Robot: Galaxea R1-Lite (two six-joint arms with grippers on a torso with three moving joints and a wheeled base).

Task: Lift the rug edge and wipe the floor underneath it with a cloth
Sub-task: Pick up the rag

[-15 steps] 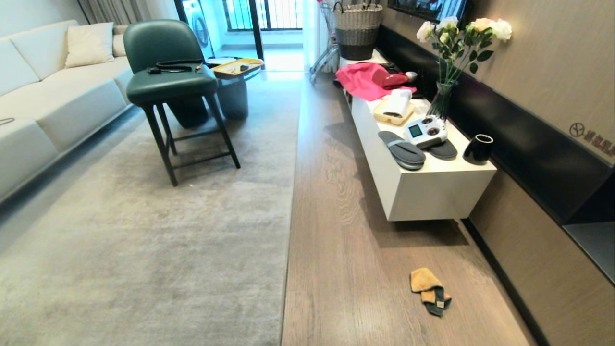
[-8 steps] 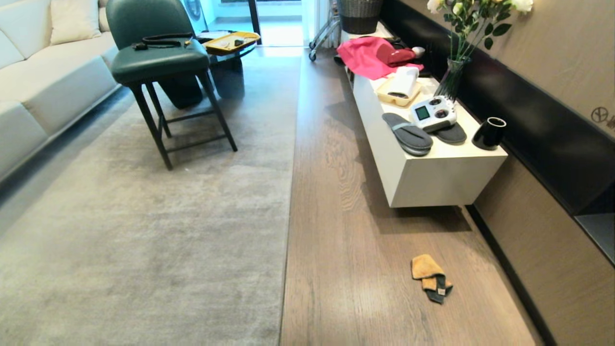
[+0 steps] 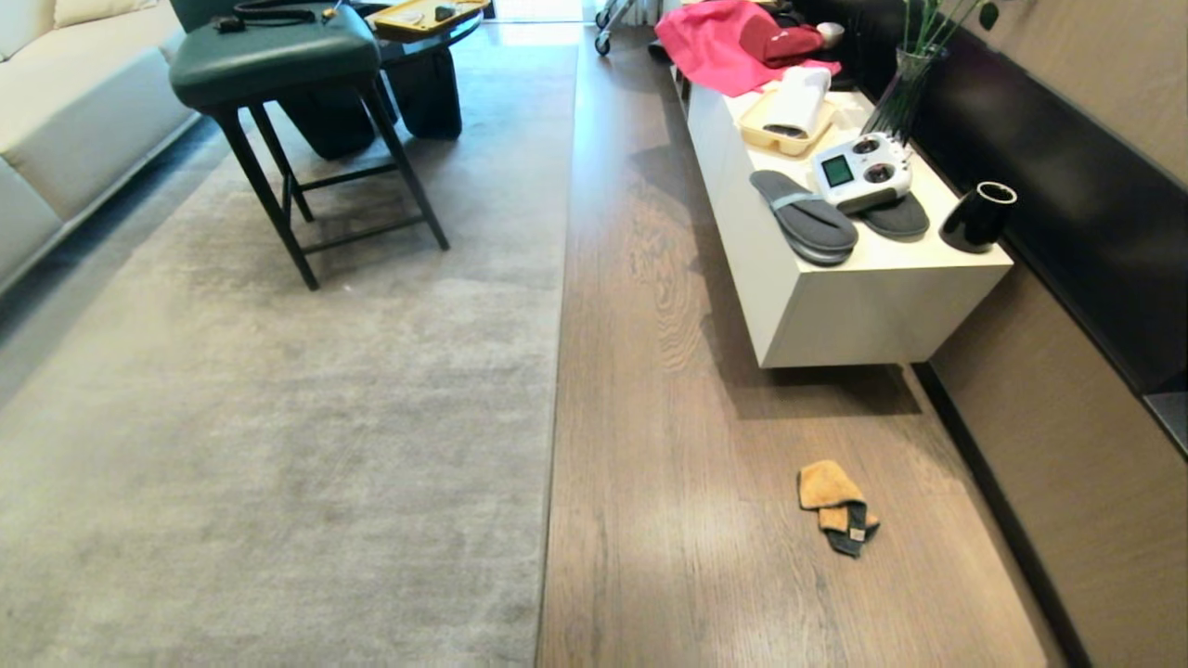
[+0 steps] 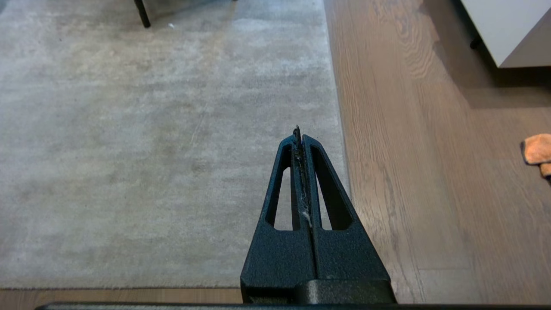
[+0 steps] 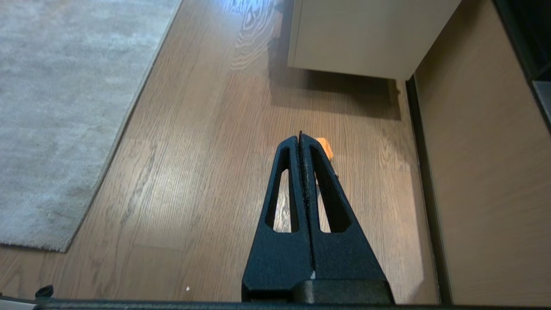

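Viewing downward, I note the orange cloth (image 3: pixel 835 507) lying lower right on the plank floor (image 3: pixel 668 445), apart from the flat rug edge (image 3: pixel 554 390). Left gripper (image 4: pixel 298 131) and right gripper (image 5: pixel 300 135) are clenched, empty.

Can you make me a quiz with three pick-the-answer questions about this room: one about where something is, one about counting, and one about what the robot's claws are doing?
1. Where is the cloth?
A. On the rug
B. On the wood floor, beyond the rug edge
C. On the white cabinet

2. How many grey slippers lie on the white cabinet?
A. Two
B. Four
C. None

3. How are both grippers?
A. Wide open
B. Shut on the cloth
C. Shut and empty

Answers: 
1 B, the cloth lies on the floor, apart from the rug edge. 
2 A, two slippers sit by the white remote. 
3 C, the left gripper and right gripper have fingers pressed together, holding nothing.
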